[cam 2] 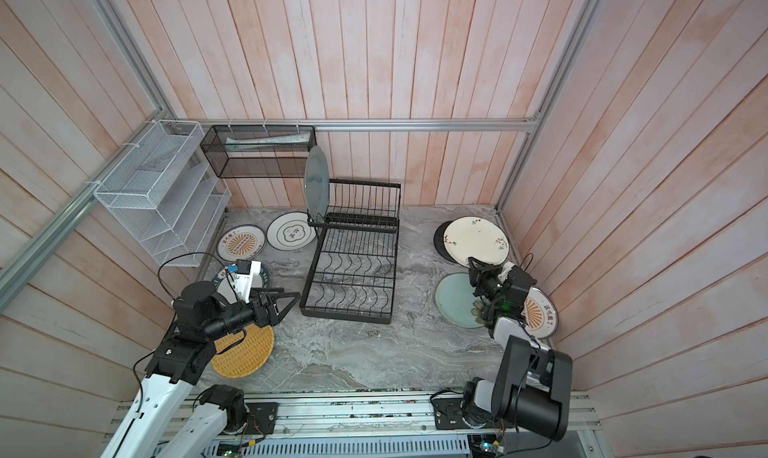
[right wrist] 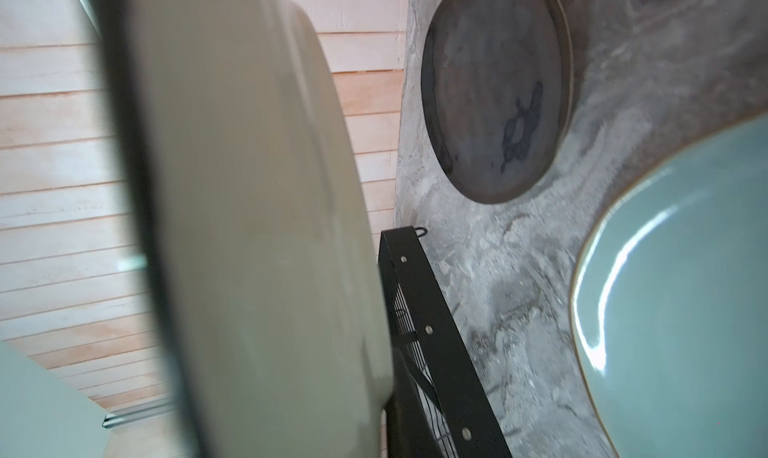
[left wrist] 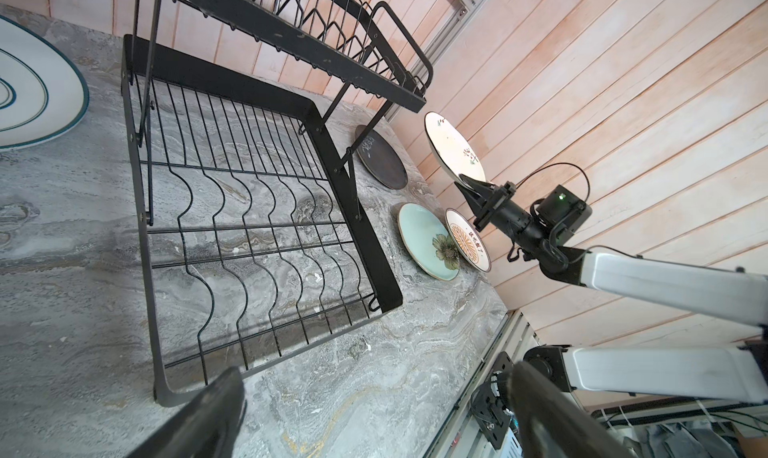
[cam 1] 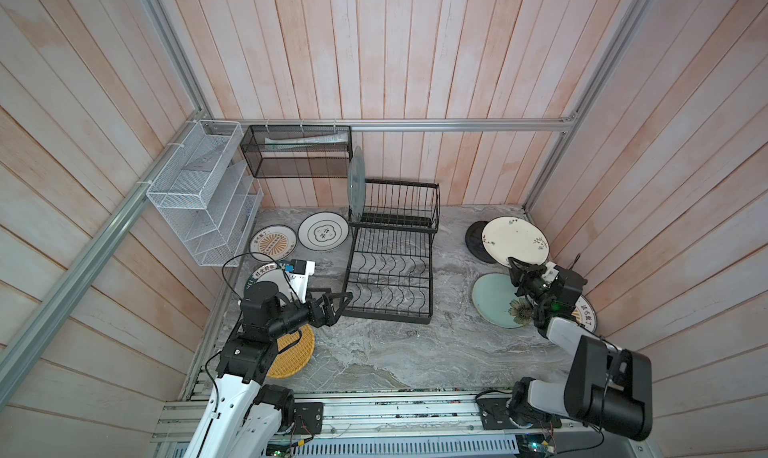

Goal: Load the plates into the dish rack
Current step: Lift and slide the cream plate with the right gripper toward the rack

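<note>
The black wire dish rack (cam 1: 390, 260) (cam 2: 353, 264) stands mid-table, with a teal plate (cam 1: 356, 181) (cam 2: 316, 181) upright in its raised tier. My right gripper (cam 1: 513, 264) (cam 2: 473, 264) is shut on the near rim of a cream plate (cam 1: 514, 239) (left wrist: 453, 148) (right wrist: 257, 185), which is tilted up above a black plate (cam 1: 476, 239) (right wrist: 494, 90). A pale green plate (cam 1: 492, 298) and a sunburst plate (cam 1: 586, 310) lie below that arm. My left gripper (cam 1: 345, 300) (left wrist: 374, 393) hangs open and empty by the rack's front left corner.
More plates lie on the left: a sunburst plate (cam 1: 273, 243), a lettered plate (cam 1: 323, 231), a yellow ribbed plate (cam 1: 291, 352), and another under the left arm (cam 1: 262, 275). A white mesh organizer (cam 1: 203, 194) and a black mesh basket (cam 1: 297, 150) hang at the back left.
</note>
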Robot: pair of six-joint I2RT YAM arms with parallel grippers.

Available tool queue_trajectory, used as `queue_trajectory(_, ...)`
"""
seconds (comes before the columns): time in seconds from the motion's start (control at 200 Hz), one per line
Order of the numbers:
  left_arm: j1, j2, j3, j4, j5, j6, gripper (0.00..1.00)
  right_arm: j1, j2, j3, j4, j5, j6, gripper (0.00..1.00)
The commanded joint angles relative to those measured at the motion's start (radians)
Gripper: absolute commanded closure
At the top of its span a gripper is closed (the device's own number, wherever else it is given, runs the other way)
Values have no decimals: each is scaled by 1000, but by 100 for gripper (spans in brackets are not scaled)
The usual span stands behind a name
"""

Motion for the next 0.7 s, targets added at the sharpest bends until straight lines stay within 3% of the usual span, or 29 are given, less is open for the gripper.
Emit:
queue_trajectory(0.0, 7, -12, -1, -1, 5, -3, 0, 10, -173, -25, -58, -69, -134, 100)
queue_trajectory(0.155, 6, -9, -5, 11, 31, -5, 0, 35, -355, -80, -278, -146, -254, 100)
queue_trajectory(0.29, 6, -2, -7, 14, 41, -8, 0, 144, -463, -72, -462, -150, -353, 100)
queue_trajectory(0.41, -14, -1, -9, 15, 5, -34, 0, 285, -537, -136, -449, -82, -274, 100)
queue_trajectory(0.51, -54, -15, -56, 78, -50, -130, 0, 381, -564, -156, -426, -16, -233, 100)
queue_trajectory(0.605, -146, -13, -160, 248, -98, -280, 5, 456, -561, -153, -396, 34, -203, 100)
queue_trajectory(0.695, -323, 20, -208, 358, -284, -367, 6, 517, -531, -145, -365, 63, -191, 100)
